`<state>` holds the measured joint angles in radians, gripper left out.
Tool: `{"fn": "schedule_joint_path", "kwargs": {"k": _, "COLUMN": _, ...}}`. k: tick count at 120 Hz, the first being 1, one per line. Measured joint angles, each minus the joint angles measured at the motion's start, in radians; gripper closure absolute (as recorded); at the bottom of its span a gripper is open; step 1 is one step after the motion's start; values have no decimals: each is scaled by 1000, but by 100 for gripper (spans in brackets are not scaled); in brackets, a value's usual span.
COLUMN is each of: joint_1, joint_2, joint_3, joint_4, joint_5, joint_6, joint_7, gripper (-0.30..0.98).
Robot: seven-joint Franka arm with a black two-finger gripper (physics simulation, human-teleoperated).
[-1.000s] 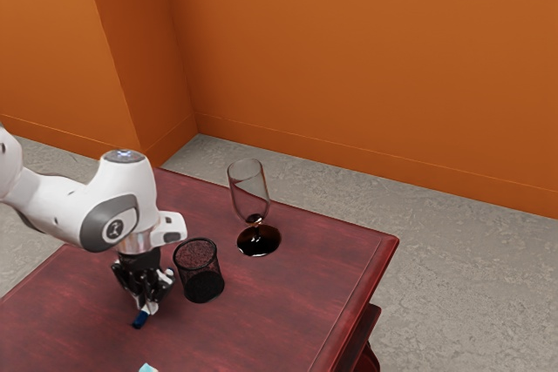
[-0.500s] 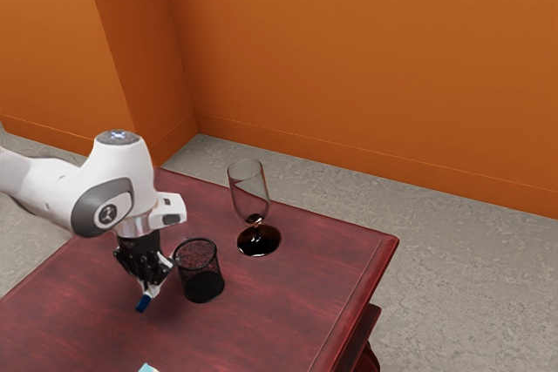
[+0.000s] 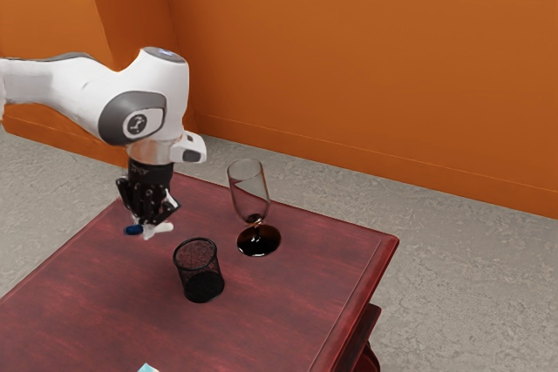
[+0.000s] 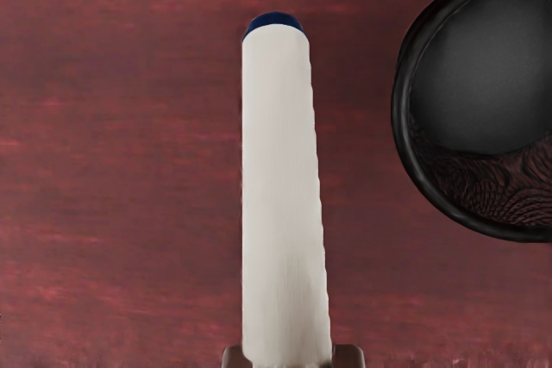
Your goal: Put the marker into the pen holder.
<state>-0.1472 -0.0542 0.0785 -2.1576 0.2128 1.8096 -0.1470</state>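
Note:
My gripper [image 3: 150, 225] is raised over the table in the exterior view, shut on the marker [image 3: 159, 229], which lies roughly level with its blue cap toward the exterior view's left. In the wrist view the white marker [image 4: 280, 178] runs out from between the two fingertips [image 4: 348, 356] that touch it from both sides. The black mesh pen holder [image 3: 200, 273] stands upright on the table, lower than the marker and toward the exterior view's right. Its round open top [image 4: 405, 118] shows beside the marker in the wrist view, apart from it.
A wine glass [image 3: 249, 191] with a dark round base stands behind the pen holder, close to it. A light blue object [image 3: 148, 368] lies at the exterior view's lower edge. The dark red table [image 3: 288, 302] ends at the exterior view's right, above the grey floor.
My hand has risen well above the table with the marker. The marker has gone from hanging tilted to nearly level. The pen holder and glass stand where they were.

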Motion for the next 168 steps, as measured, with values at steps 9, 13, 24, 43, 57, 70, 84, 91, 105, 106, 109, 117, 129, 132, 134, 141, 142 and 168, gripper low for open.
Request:
{"fn": "schedule_joint_path", "kwargs": {"k": 9, "joint_1": -6, "joint_2": 35, "joint_3": -49, "joint_4": 53, "joint_5": 2, "joint_6": -84, "joint_7": 0, "gripper": 79}}
{"fn": "schedule_joint_path", "kwargs": {"k": 13, "joint_1": -14, "joint_2": 41, "joint_3": -66, "joint_4": 64, "joint_5": 2, "joint_6": -114, "joint_7": 0, "gripper": 79}}
{"fn": "schedule_joint_path", "kwargs": {"k": 24, "joint_1": -56, "joint_2": 47, "joint_3": -90, "joint_4": 81, "joint_5": 3, "joint_6": -178, "joint_7": 1, "gripper": 79}}
{"fn": "schedule_joint_path", "kwargs": {"k": 43, "joint_1": -143, "joint_2": 56, "joint_3": -111, "joint_4": 85, "joint_5": 4, "joint_6": -235, "joint_7": 3, "gripper": 79}}
{"fn": "schedule_joint_path", "kwargs": {"k": 57, "joint_1": -207, "joint_2": 85, "joint_3": -114, "joint_4": 118, "joint_5": 7, "joint_6": -252, "joint_7": 5, "gripper": 78}}
{"fn": "schedule_joint_path", "kwargs": {"k": 70, "joint_1": -188, "joint_2": 96, "joint_3": -99, "joint_4": 150, "joint_5": 19, "joint_6": -260, "joint_7": 8, "gripper": 77}}
{"fn": "schedule_joint_path", "kwargs": {"k": 84, "joint_1": -50, "joint_2": 119, "joint_3": -85, "joint_4": 162, "joint_5": 27, "joint_6": -262, "joint_7": 11, "gripper": 77}}
{"fn": "schedule_joint_path", "kwargs": {"k": 91, "joint_1": 14, "joint_2": 141, "joint_3": -83, "joint_4": 176, "joint_5": 28, "joint_6": -261, "joint_7": 12, "gripper": 76}}
{"fn": "schedule_joint_path", "kwargs": {"k": 105, "joint_1": 10, "joint_2": 181, "joint_3": -85, "joint_4": 216, "joint_5": 29, "joint_6": -259, "joint_7": 13, "gripper": 77}}
{"fn": "schedule_joint_path", "kwargs": {"k": 106, "joint_1": 8, "joint_2": 183, "joint_3": -85, "joint_4": 218, "joint_5": 29, "joint_6": -259, "joint_7": 13, "gripper": 77}}
{"fn": "schedule_joint_path", "kwargs": {"k": 109, "joint_1": 1, "joint_2": 189, "joint_3": -86, "joint_4": 225, "joint_5": 29, "joint_6": -259, "joint_7": 13, "gripper": 77}}
{"fn": "schedule_joint_path", "kwargs": {"k": 117, "joint_1": -6, "joint_2": 203, "joint_3": -87, "joint_4": 241, "joint_5": 30, "joint_6": -258, "joint_7": 14, "gripper": 77}}
{"fn": "schedule_joint_path", "kwargs": {"k": 129, "joint_1": -5, "joint_2": 220, "joint_3": -91, "joint_4": 268, "joint_5": 29, "joint_6": -259, "joint_7": 15, "gripper": 75}}
{"fn": "schedule_joint_path", "kwargs": {"k": 132, "joint_1": -6, "joint_2": 226, "joint_3": -92, "joint_4": 272, "joint_5": 28, "joint_6": -259, "joint_7": 15, "gripper": 75}}
{"fn": "schedule_joint_path", "kwargs": {"k": 134, "joint_1": -7, "joint_2": 230, "joint_3": -93, "joint_4": 273, "joint_5": 28, "joint_6": -259, "joint_7": 15, "gripper": 75}}
{"fn": "schedule_joint_path", "kwargs": {"k": 141, "joint_1": -8, "joint_2": 246, "joint_3": -94, "joint_4": 278, "joint_5": 27, "joint_6": -259, "joint_7": 15, "gripper": 75}}
{"fn": "schedule_joint_path", "kwargs": {"k": 142, "joint_1": -8, "joint_2": 248, "joint_3": -94, "joint_4": 278, "joint_5": 26, "joint_6": -259, "joint_7": 15, "gripper": 75}}
{"fn": "schedule_joint_path", "kwargs": {"k": 168, "joint_1": -9, "joint_2": 274, "joint_3": -95, "joint_4": 291, "joint_5": 22, "joint_6": -252, "joint_7": 14, "gripper": 75}}
